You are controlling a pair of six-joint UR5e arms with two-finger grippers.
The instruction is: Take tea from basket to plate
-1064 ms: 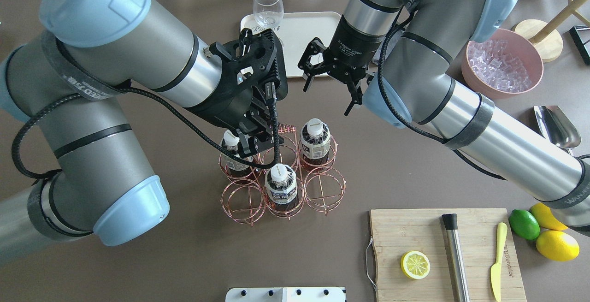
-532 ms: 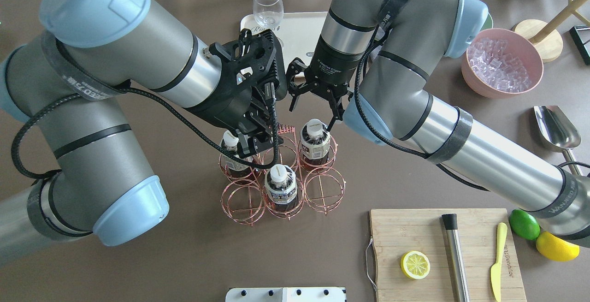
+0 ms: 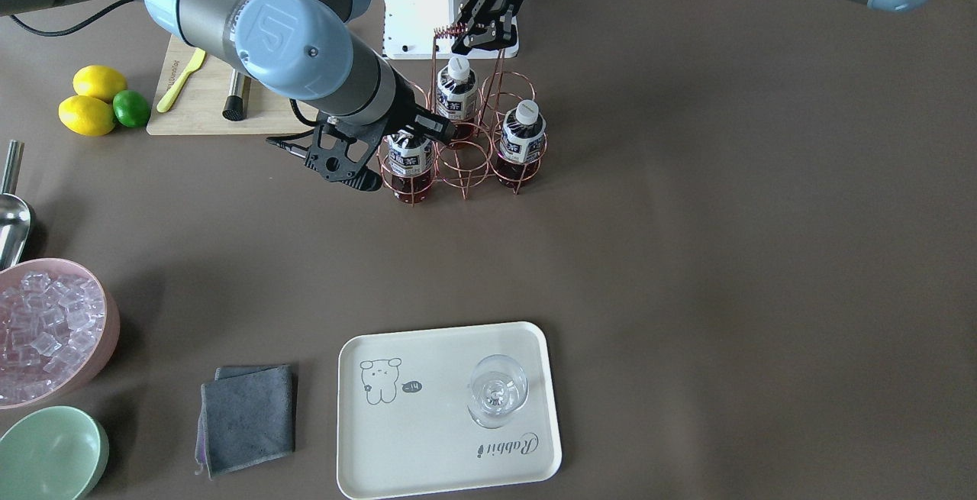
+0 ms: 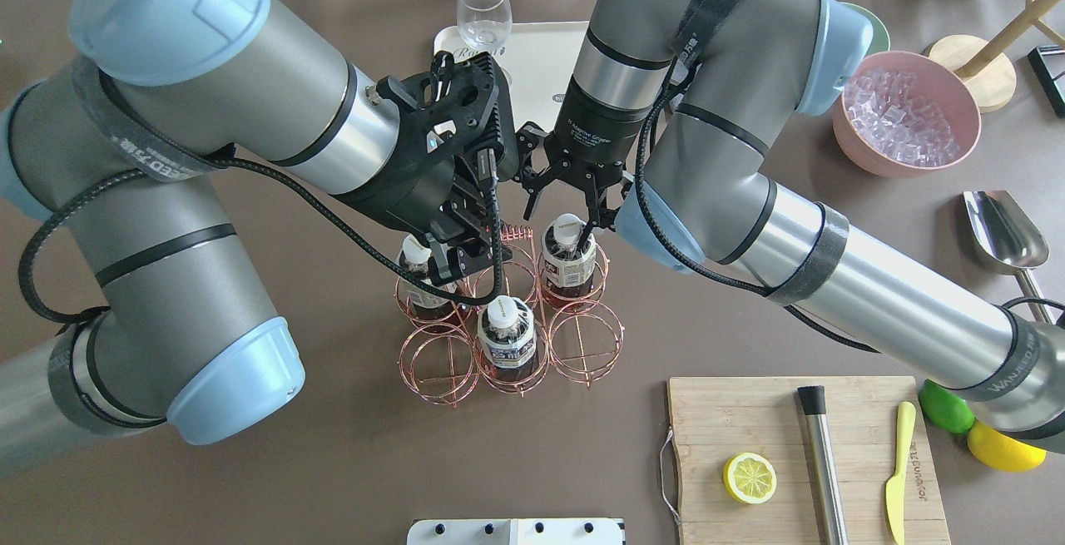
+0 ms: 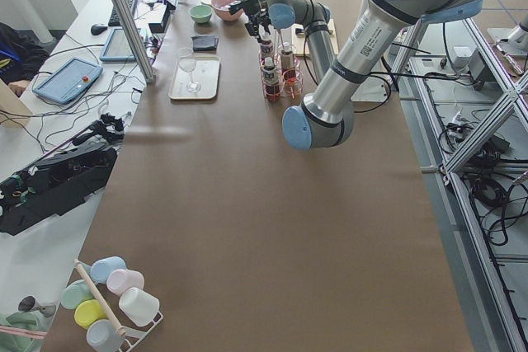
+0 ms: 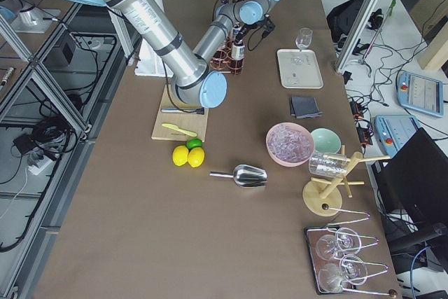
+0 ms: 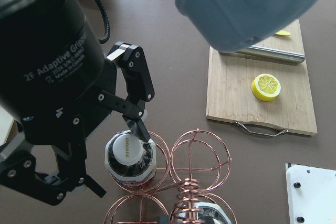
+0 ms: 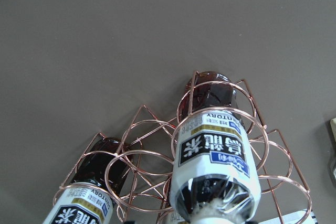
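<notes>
Brown desk [image 4: 333, 462], w/ the basket [image 4: 586, 347] mid-desk & the plate [image 3: 427, 439] well apart from it on the side away from the robot, a wine glass [image 3: 497, 391] standing on it. Three bottles sit upright in the rack. The target tea [image 4: 571, 264] is in the back-row cell on the robot's right, i.e. not yet lifted.

Right end effector [image 4: 557, 225] is spread, fingers either side of the white cap [image 7: 127, 150]. In left wrist view one fingertip [image 7: 138, 127] looks touching or just beside the cap, the other apart. Left end effector [image 3: 479, 33] looks pinched on the twisted handle [image 4: 517, 235], prob. to hold the rack down.

Step in hand, as I judge it: get a grip on the tea. To do it well:
- Centre the jaws on the cap first. Contact seems one-sided, & closing now could tip the bottle against its ring.
- Go a bit lower if poss. so the pads take cap/neck fully, not just the rim.
- Close firm; smooth plastic may slip.
- Pull straight up, no sideways drift till the base clears the ring. Handle & left end effector are just beside, so little room.
- Left grip should hold so the light wire rack doesn't ride up w/ the bottle.
- For set-down, pick the bare bear-drawing half of the plate, away from the glass.
</notes>
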